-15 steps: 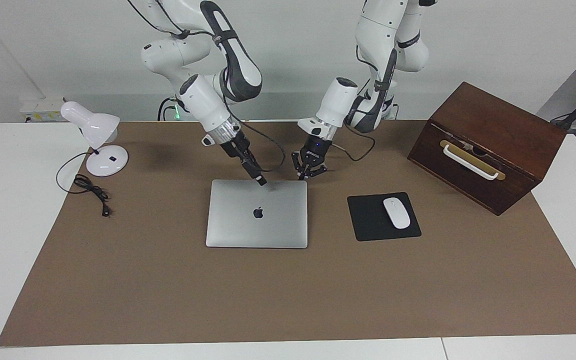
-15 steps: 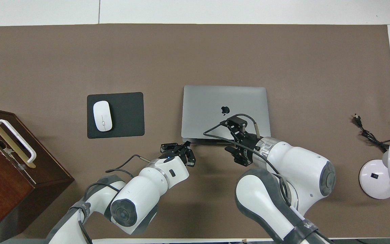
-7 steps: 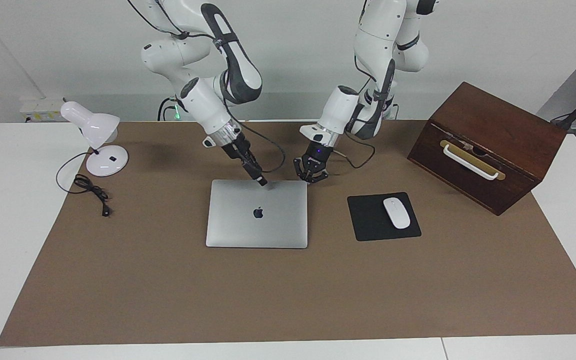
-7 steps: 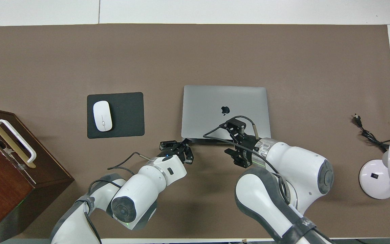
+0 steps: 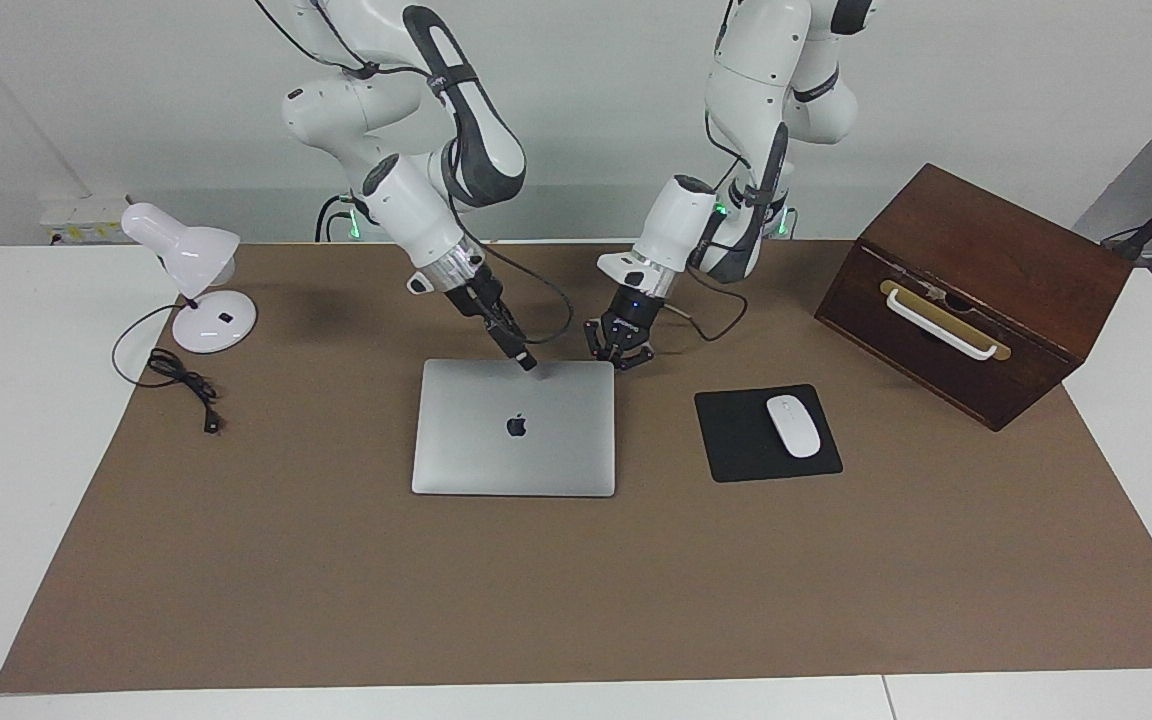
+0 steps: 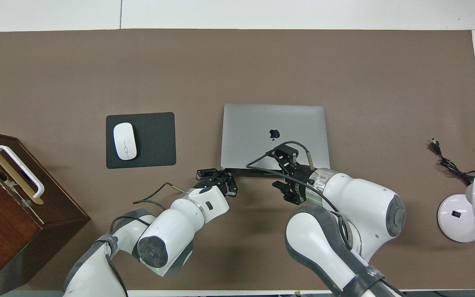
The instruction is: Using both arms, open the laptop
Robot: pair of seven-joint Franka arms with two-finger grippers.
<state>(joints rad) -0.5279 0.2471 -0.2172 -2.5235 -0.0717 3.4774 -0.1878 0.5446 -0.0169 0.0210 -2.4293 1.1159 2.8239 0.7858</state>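
Observation:
The silver-grey laptop (image 5: 514, 428) lies closed and flat on the brown mat, also in the overhead view (image 6: 274, 123). My right gripper (image 5: 526, 362) is tilted down, with its open fingers above the lid at the laptop's edge nearer the robots; in the overhead view (image 6: 288, 153) it covers that edge. My left gripper (image 5: 621, 355) is low by the laptop's near corner toward the left arm's end, fingers shut and holding nothing; it also shows in the overhead view (image 6: 217, 178).
A black mouse pad (image 5: 736, 440) with a white mouse (image 5: 793, 426) lies beside the laptop toward the left arm's end. A brown wooden box (image 5: 976, 290) stands past it. A white desk lamp (image 5: 198, 285) and its cord (image 5: 181, 385) are toward the right arm's end.
My left gripper has stayed by the laptop's near corner and its fingers have stayed shut. My right gripper has stayed above the lid's near edge. The laptop has not moved.

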